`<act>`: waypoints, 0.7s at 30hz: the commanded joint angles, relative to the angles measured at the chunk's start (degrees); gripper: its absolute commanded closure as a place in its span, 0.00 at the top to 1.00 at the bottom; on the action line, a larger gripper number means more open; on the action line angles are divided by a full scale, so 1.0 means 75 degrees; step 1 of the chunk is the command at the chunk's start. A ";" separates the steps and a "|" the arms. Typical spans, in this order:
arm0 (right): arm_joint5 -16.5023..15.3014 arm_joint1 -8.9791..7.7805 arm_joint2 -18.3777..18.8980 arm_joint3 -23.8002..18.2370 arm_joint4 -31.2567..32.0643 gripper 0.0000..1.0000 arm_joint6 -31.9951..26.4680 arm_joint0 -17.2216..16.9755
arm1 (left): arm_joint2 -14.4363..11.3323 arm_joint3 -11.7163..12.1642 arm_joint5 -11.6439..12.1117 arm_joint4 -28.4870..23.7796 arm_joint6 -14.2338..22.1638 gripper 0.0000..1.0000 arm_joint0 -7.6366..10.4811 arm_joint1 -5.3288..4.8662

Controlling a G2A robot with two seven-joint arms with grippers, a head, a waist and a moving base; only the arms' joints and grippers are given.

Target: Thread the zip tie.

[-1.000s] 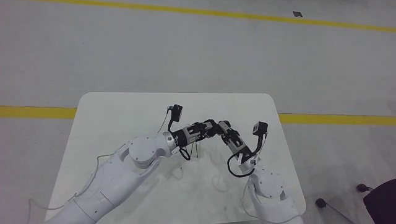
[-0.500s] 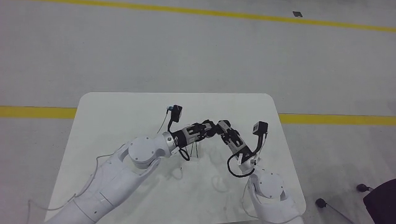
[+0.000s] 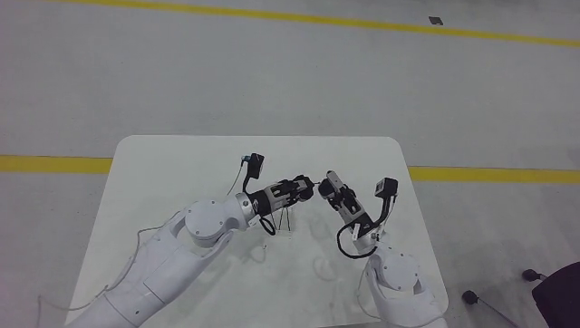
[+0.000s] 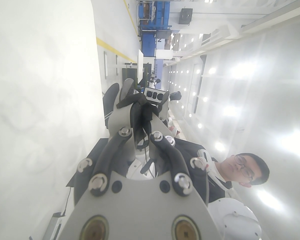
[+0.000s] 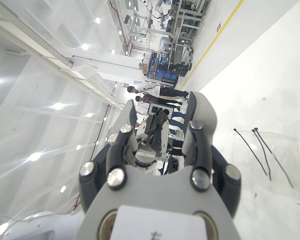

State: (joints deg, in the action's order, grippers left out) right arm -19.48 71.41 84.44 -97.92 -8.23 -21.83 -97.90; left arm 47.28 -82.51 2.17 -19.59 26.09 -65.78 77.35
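Now the left jaws pinch narrow; facing them, the right jaws gape wide, three zip ties (image 5: 263, 152) beside on the bench (image 5: 277, 88).

We find no legible text, number or brand in any view. A white label (image 5: 155, 222) at the base of the right gripper (image 5: 162, 103) carries a dark mark that we cannot make out. A small white sign (image 4: 159, 40) in the room behind is too small to read.
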 commanded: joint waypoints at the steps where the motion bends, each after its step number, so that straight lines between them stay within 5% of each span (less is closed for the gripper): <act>1: 0.0000 -0.0001 0.0010 -0.0002 0.0000 0.50 -0.0004 -0.0010 | 0.0009 -0.0015 -0.0005 0.0004 0.0017 0.00 -0.0008 -0.0007; 13: 0.0000 0.0015 -0.0077 0.0120 -0.0496 0.18 -0.0136 -0.0034 | 0.0066 -0.0053 0.0159 0.0031 0.0264 0.00 -0.0030 -0.0054; 21: 0.0000 -0.0001 -0.0024 0.0204 -0.0674 0.20 -0.0241 -0.0033 | 0.0226 -0.0080 0.0241 0.0080 0.0285 0.00 -0.0099 -0.0116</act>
State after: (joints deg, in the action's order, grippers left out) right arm -19.48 71.45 84.11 -96.38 -13.49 -23.53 -98.08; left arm 48.72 -83.03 3.82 -19.37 28.30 -66.41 76.59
